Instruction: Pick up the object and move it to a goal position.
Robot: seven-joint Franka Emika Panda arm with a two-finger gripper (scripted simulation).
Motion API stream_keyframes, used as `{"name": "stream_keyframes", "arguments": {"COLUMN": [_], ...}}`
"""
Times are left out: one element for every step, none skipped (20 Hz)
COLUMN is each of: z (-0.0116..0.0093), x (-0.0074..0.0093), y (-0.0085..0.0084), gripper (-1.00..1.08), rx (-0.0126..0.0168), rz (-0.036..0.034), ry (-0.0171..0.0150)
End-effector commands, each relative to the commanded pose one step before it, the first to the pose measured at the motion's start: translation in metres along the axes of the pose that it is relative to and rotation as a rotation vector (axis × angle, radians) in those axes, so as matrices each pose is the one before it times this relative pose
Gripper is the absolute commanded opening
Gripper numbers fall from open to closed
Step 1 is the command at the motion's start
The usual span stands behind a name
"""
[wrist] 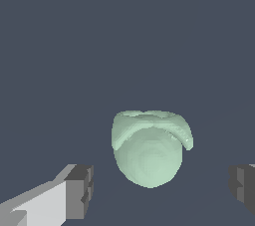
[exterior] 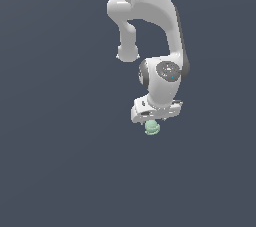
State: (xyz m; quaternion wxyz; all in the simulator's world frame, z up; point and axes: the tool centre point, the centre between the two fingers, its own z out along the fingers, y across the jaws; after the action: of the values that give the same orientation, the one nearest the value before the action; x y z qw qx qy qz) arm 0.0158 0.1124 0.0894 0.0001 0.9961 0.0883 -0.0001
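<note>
The object (exterior: 152, 128) is a small pale mint-green lumpy thing with a rounded dome and a wider irregular base. In the exterior view it sits just below the white hand of the arm, which hides the fingers there. In the wrist view the object (wrist: 149, 153) lies between the two fingers, one dark pad (wrist: 79, 190) on one side and the other at the frame's edge. My gripper (wrist: 162, 186) is open, wider than the object, and neither pad touches it.
The white Panda arm (exterior: 160, 36) reaches down from the top of the exterior view. A plain dark grey surface (exterior: 60, 161) fills everything around it.
</note>
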Motion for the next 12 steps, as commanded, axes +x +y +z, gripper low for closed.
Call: {"name": "stream_keyframes", "arguments": {"z": [0.00494, 0.00359, 0.00436, 0.00512, 0.00585, 0.00586, 0.00535, 0.00453, 0.00370, 0.00287, 0.00203, 0.00090], "x": [-0.00023, -0.00006, -0.00009, -0.00012, -0.00015, -0.00019, -0.00012, -0.00004, 0.00005, 0.00015, 0.00027, 0.00034], "y": [0.00008, -0.00008, -0.00009, -0.00011, -0.00012, -0.00025, -0.00011, -0.00010, -0.00008, -0.00007, -0.00005, -0.00002], "gripper": [1.00, 1.00, 1.00, 1.00, 1.00, 1.00, 1.00, 1.00, 1.00, 1.00, 1.00, 1.00], "rx": [-0.00006, 0.00000, 0.00000, 0.00000, 0.00000, 0.00013, 0.00000, 0.00000, 0.00000, 0.00000, 0.00000, 0.00012], "rz": [0.00025, 0.00000, 0.00000, 0.00000, 0.00000, -0.00020, 0.00000, 0.00000, 0.00000, 0.00000, 0.00000, 0.00001], "ry": [-0.00056, 0.00000, 0.00000, 0.00000, 0.00000, 0.00043, 0.00000, 0.00000, 0.00000, 0.00000, 0.00000, 0.00047]}}
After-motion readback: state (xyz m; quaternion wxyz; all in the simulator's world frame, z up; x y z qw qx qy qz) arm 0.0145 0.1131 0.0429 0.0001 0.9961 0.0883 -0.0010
